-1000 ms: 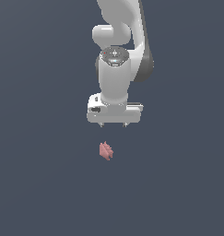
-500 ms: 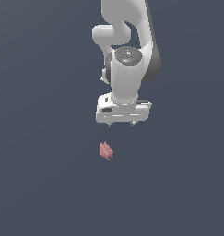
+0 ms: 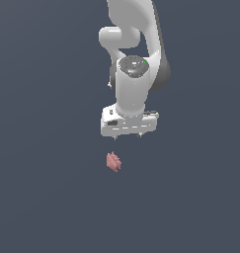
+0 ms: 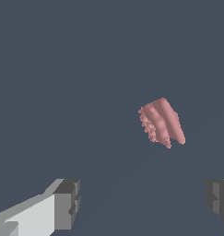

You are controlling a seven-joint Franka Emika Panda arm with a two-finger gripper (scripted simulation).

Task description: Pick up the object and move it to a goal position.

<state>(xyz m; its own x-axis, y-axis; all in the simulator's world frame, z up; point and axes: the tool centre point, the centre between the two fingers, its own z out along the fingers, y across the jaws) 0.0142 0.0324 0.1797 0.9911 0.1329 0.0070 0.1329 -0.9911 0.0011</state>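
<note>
One pink object (image 3: 113, 161) lies beyond claw (image 3: 127, 136).

A plain dark slate-blue surface (image 3: 47, 197) fills the whole scene, unmarked.

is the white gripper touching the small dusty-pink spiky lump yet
Apart. The wrist view shows the dusty-pink spiky lump beyond the white gripper, bare floor between it and both open fingers.
</note>
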